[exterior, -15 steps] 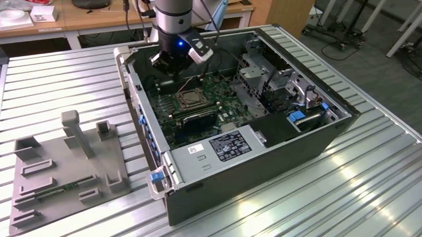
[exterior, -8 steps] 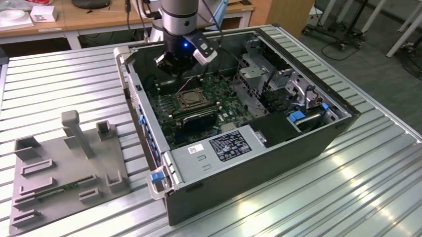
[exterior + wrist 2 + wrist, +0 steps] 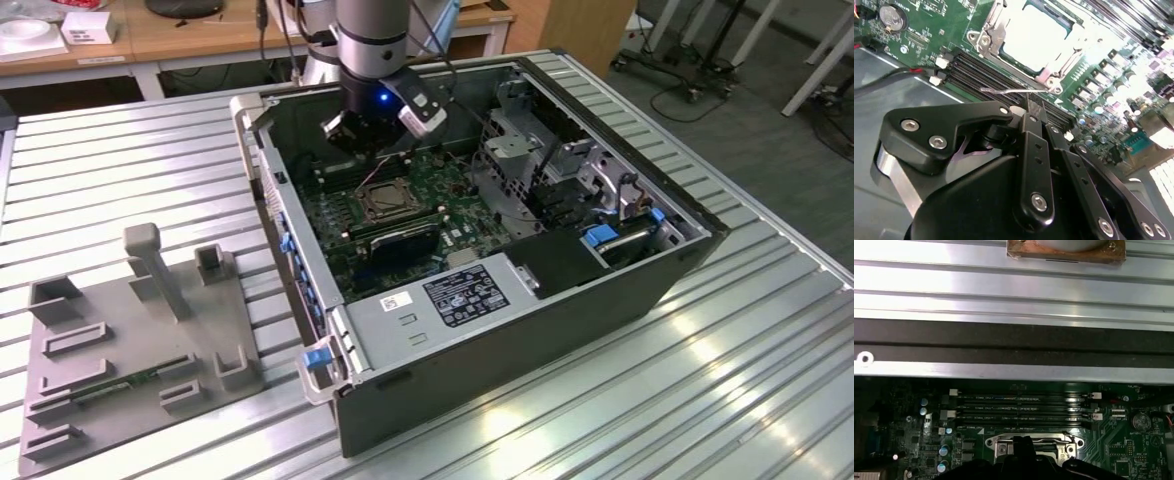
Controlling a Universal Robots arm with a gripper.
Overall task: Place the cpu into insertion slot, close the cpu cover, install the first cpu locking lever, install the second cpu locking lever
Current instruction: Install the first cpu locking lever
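The cpu [image 3: 1036, 37], flat and silver-topped, is seen seated in the insertion slot [image 3: 378, 200], just above centre in the exterior view. The cpu cover [image 3: 988, 42], a steel frame, is laid around it.

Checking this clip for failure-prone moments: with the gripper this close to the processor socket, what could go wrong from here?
1. In the second wrist view the wire lever lies right at the tip of the gripper. It looks slender, so it could slip off or spring away.
2. The memory slots sit directly beside that lever, so a push that runs low or sideways might scrape them.
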